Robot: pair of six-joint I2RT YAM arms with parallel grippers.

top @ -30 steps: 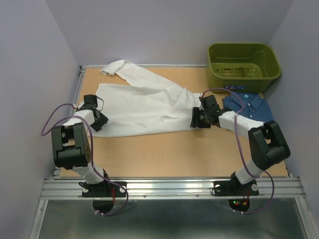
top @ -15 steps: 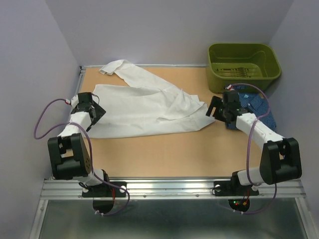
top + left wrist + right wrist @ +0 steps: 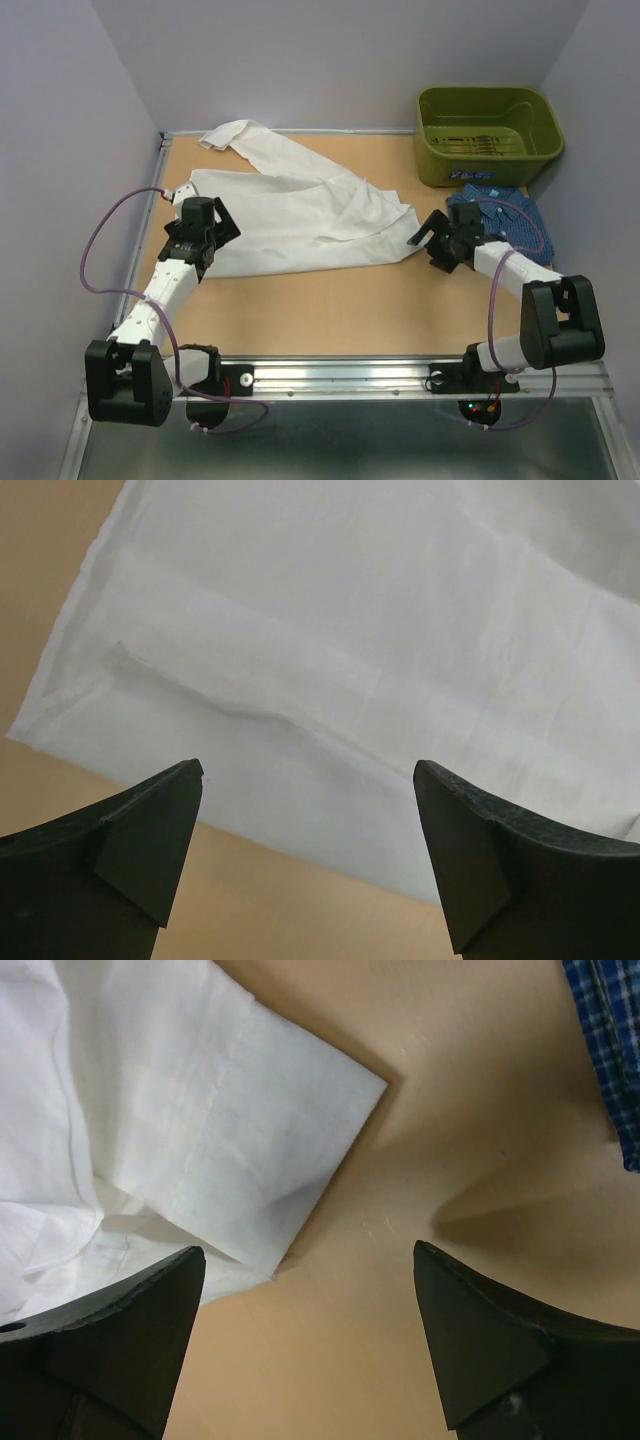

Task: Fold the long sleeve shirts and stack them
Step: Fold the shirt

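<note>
White shirt (image 3: 300, 215) is spread out in the middle of the tan, wood-looking table (image 3: 330, 300). It's plain, thin woven cloth, rumpled into soft ridges, with 1 sleeve trailing toward the far left corner. The left wrist view shows a long raised crease running across the fabric and a straight hemmed edge.

Left gripper (image 3: 308, 780) hangs over that near edge with its 2 dark, wedge-shaped fingers spread wide and nothing between them. Right gripper (image 3: 310, 1260) is the same: jaws apart and empty, just beside the shirt's squared-off end, which has a visible stitch line.

Blue shirt (image 3: 505, 215) has a fine check print. It's folded at the right edge, just in front of the olive plastic bin (image 3: 480, 165).
</note>
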